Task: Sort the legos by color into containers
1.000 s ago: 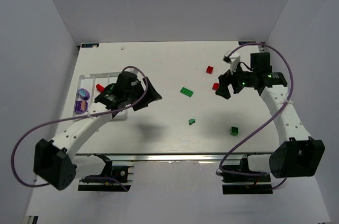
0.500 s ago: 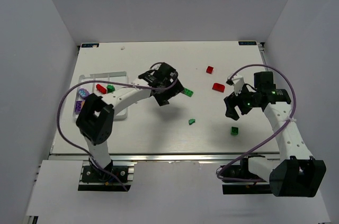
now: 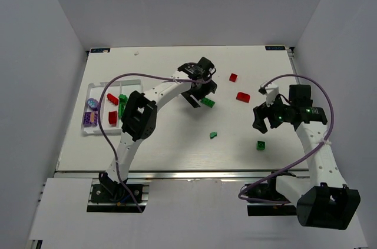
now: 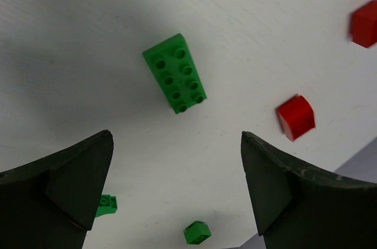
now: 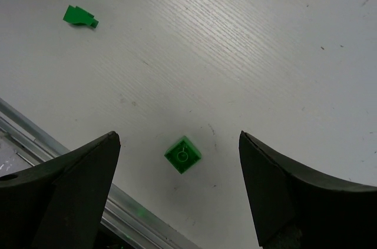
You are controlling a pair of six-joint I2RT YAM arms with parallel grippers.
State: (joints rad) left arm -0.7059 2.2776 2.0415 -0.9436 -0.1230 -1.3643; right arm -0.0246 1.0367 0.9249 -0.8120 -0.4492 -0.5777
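The white tray (image 3: 93, 88) at the left holds red bricks (image 3: 112, 99), a green brick (image 3: 122, 103) and purple pieces (image 3: 90, 118). My left gripper (image 3: 199, 92) is open and empty, hovering just beside a flat green brick (image 3: 207, 102), which lies ahead of its jaws in the left wrist view (image 4: 175, 72). My right gripper (image 3: 260, 117) is open and empty above a small green cube (image 3: 260, 145), which sits between its fingers in the right wrist view (image 5: 182, 154). Two red bricks (image 3: 242, 96) (image 3: 233, 76) and a small green piece (image 3: 213, 135) lie loose on the table.
The left arm stretches from the near left across the table's middle, its purple cable looping over the tray side. The table's front metal rail (image 5: 35, 131) runs close below the green cube. White walls enclose the left, far and right sides.
My left gripper swung from right of the tray further rightward to the flat green brick. My right gripper moved from the far red bricks toward the near edge, over the green cube.
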